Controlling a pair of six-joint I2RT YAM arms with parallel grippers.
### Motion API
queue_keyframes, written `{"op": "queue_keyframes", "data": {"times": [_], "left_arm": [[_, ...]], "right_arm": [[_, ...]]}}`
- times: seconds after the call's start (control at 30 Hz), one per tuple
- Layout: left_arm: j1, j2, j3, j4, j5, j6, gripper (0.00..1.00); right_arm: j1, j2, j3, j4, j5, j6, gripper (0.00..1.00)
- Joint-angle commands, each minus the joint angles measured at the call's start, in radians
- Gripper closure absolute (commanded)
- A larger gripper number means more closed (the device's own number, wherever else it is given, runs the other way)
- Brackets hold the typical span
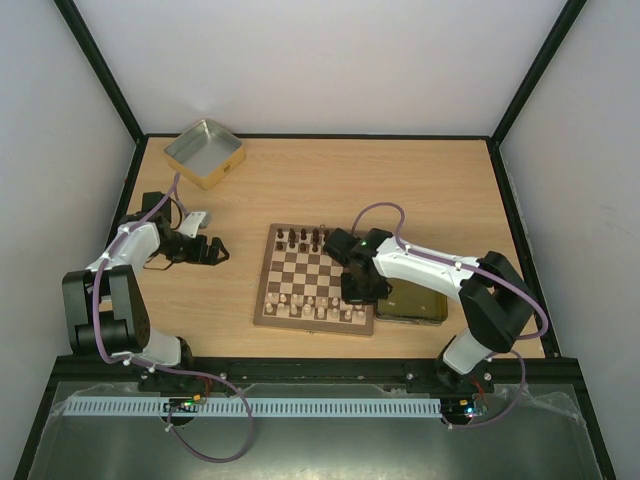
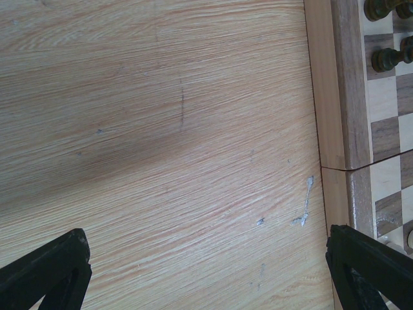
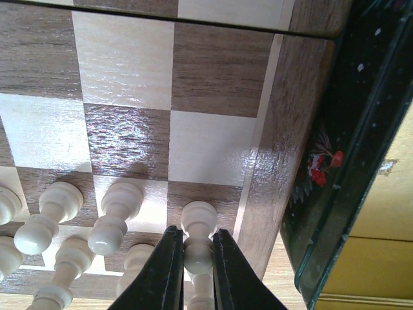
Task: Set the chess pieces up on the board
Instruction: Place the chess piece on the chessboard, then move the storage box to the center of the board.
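R gripper (image 3: 196, 240): narrow, pinched on one pale piece (image 3: 197, 219), upright, at near-right corner of board (image 1: 300, 272); its base is in view just beyond the fingertips (image 3: 161, 274).
L gripper (image 2: 208, 271): jaws wide, nothing btwn them; over bare table (image 2: 161, 129) just left of board.
board: mid-table, btwn the two arms, flat.
dark pieces (image 1: 305, 238): on far rows, mostly left-centre; rows not full.
pale pieces (image 1: 310, 305): on the near two rows, upright.
black tray (image 1: 415, 305): flat, floral print, just right of board's near-right side, under R arm.
gold tin (image 1: 205, 152): far-left of table, well apart from board.
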Motion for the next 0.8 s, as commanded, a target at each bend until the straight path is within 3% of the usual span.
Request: {"op": "queue_keyframes", "data": {"times": [0.0,0.4,0.77], "left_arm": [[0.009,0.003,0.026,-0.020,0.012,0.007,0.01],[0.009,0.002,0.027,-0.021,0.014,0.010,0.01],[0.008,0.005,0.028,-0.020,0.012,0.008,0.01]], "right_arm": [[-0.008,0.020,0.002,0.003,0.030,-0.010,0.91],[-0.011,0.014,0.021,0.001,0.038,-0.013,0.79],[-0.062,-0.023,0.059,-0.024,0.077,-0.014,0.74]]}}
